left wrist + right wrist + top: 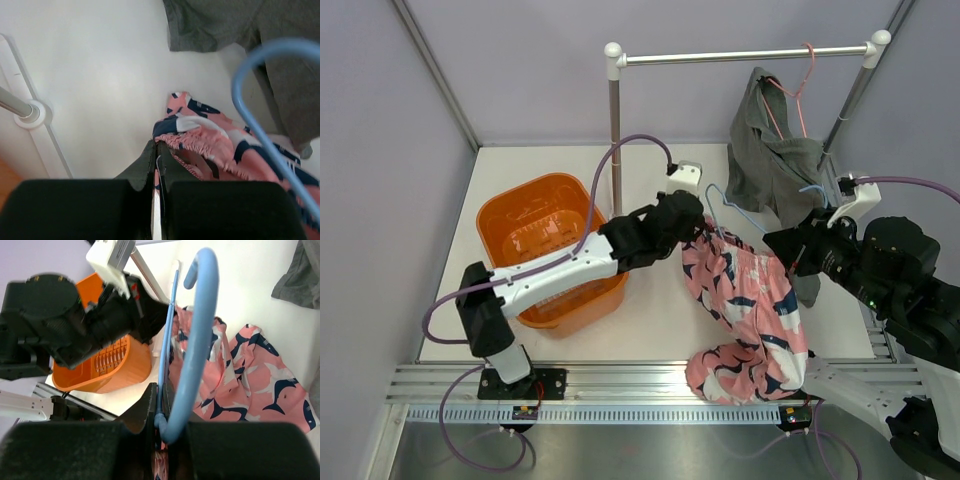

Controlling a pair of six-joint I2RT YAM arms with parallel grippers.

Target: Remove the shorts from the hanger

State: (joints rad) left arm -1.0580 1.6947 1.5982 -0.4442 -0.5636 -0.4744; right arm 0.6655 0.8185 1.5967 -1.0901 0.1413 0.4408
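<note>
The pink shorts [752,300] with navy and white print hang from a light blue hanger [722,205] above the table, their legs trailing to the front rail. My left gripper [694,229] is shut on the elastic waistband at the shorts' left end; in the left wrist view the fabric [200,135] is pinched between the closed fingertips [158,146]. My right gripper [786,250] is shut on the hanger's blue neck, with the hook [200,315] curving up in front of it.
An orange basket [545,240] stands left of the shorts, under my left arm. Behind is a clothes rail [740,56] on a post [615,130], carrying a grey garment [770,165] on a pink hanger [790,100]. The rack foot [31,113] lies nearby.
</note>
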